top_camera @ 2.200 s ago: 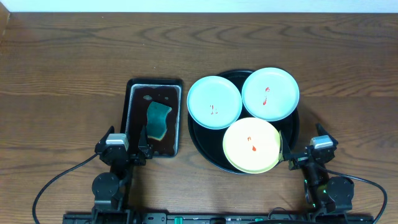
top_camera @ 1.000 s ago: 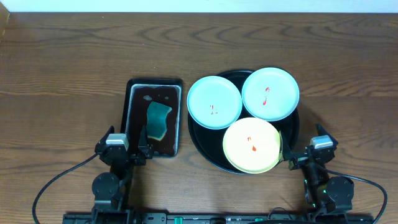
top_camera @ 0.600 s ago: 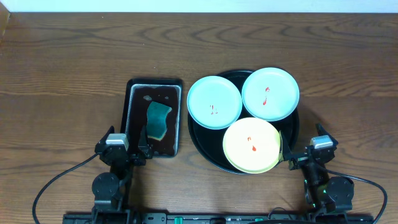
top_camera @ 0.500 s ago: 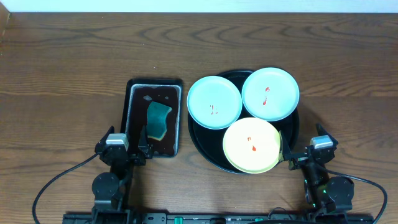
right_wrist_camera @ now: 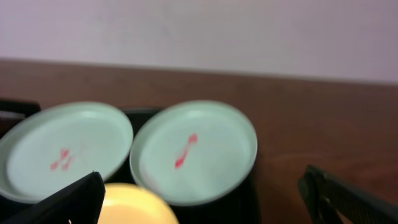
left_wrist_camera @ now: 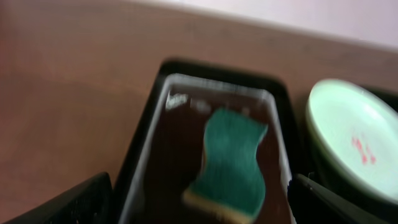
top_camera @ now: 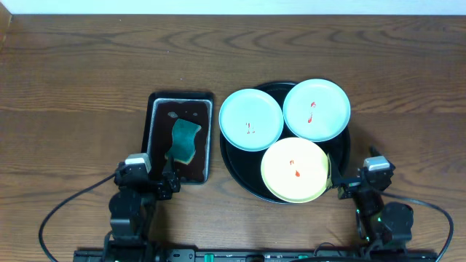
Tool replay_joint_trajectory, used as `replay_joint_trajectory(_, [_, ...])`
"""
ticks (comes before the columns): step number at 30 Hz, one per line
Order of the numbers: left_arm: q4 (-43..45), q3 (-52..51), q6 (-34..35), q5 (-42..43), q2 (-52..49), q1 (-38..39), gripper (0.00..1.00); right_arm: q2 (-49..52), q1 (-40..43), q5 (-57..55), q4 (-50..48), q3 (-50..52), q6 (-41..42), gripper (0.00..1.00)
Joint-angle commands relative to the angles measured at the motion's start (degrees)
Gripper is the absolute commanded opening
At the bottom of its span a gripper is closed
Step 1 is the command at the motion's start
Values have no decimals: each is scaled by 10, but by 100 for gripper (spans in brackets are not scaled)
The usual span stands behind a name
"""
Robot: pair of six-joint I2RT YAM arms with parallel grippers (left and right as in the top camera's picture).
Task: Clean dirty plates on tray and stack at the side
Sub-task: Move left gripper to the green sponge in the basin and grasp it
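- Bare wooden table (top_camera: 73, 87) runs wide on the outer side of the left claw (top_camera: 145, 180) and far ahead of both claws. The outer side of the right claw (top_camera: 364, 182) has a narrower bare strip.
- The black tray (top_camera: 341, 151) lies just ahead of the right claw and inward of it. The metal-rimmed tray (top_camera: 153, 131) sits just ahead of the left claw, and the two trays are almost side by side.
- The teal sponge (top_camera: 185, 140) lies in brown liquid, its long axis pointing away from the left claw.
- The yellow plate (top_camera: 295, 169) is nearest the right claw, the right mint plate (top_camera: 316, 109) is farther ahead, and the left mint plate (top_camera: 251, 119) is ahead and inward, overhanging the black rim.
- All three lie flat and face up on the black tray (they are round, so there is no long axis), each with a red smear at centre.
- We see both claws spread wide, gripping nothing.
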State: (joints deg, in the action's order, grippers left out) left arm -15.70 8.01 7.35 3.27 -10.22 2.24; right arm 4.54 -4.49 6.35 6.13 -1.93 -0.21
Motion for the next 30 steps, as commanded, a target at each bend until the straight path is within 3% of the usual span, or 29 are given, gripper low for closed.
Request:
replay_joint_trajectory(1, [-26, 80, 9, 3, -58, -3, 90, 49, -8, -18, 17, -51, 14, 99])
replay_joint_trajectory(17, [-349, 420, 9, 4, -420, -3, 90, 464, -8, 21, 255, -391, -3, 99])
replay_joint_trajectory(23, [-355, 435, 9, 30, -460, -3, 91, 505, -8, 26, 255, -405, 6, 99])
replay_joint_trajectory(30, [-247, 434, 9, 70, -483, -3, 91, 515, -8, 36, 246, -405, 20, 99])
